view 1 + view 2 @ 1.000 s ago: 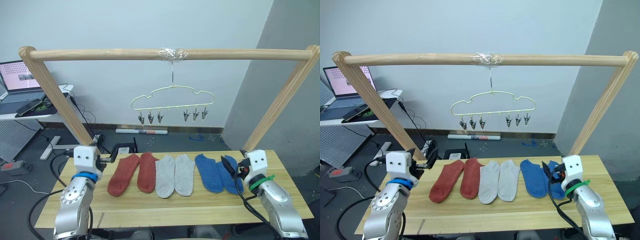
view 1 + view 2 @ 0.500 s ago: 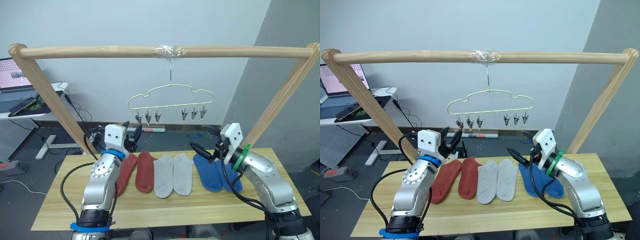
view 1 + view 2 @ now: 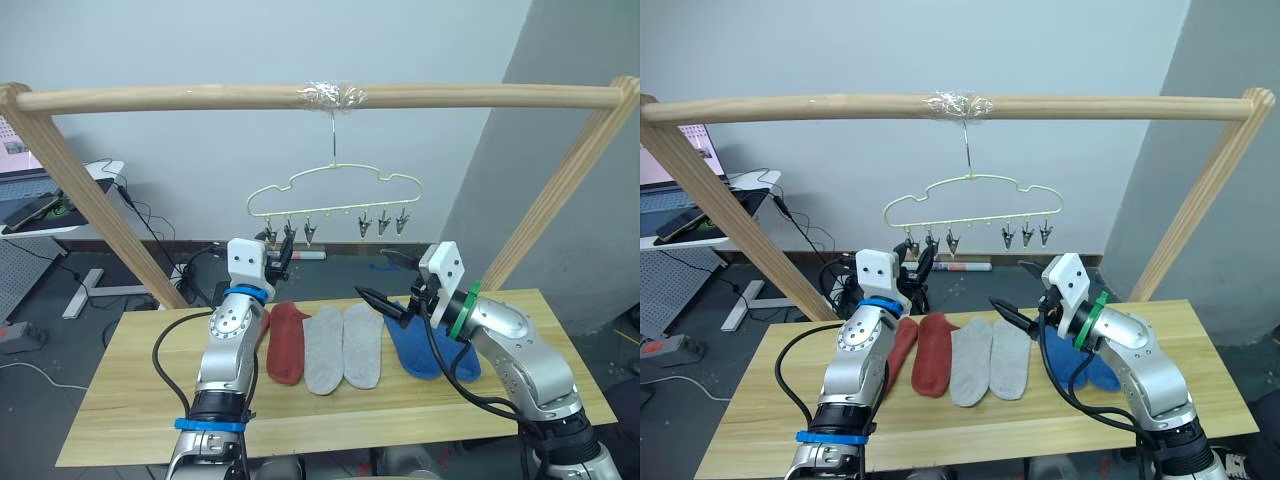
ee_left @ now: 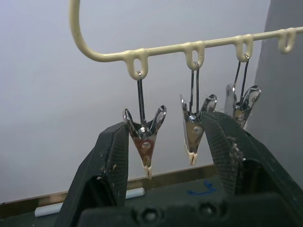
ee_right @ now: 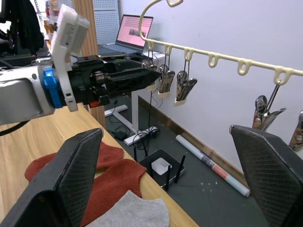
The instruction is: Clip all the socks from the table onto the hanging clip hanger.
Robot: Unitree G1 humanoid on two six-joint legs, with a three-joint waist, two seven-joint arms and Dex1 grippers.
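Left claw [image 4: 168,156] gapes empty beneath wavy pale-yellow wire clip hanger [image 3: 335,190]; right claw [image 5: 170,175] spread wide, empty. Soft knit socks [image 3: 345,345] lie flat on plank worktop [image 3: 130,400].

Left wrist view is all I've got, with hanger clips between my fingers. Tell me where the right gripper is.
Observer: The right gripper is open and empty, held up over the table near the blue socks.
Operator: Report how many socks are clipped.
Observer: None. The clip hanger carries only bare clips.
Operator: Say where the others lie.
Observer: The grey socks and rust-red socks lie flat in a row on the table.
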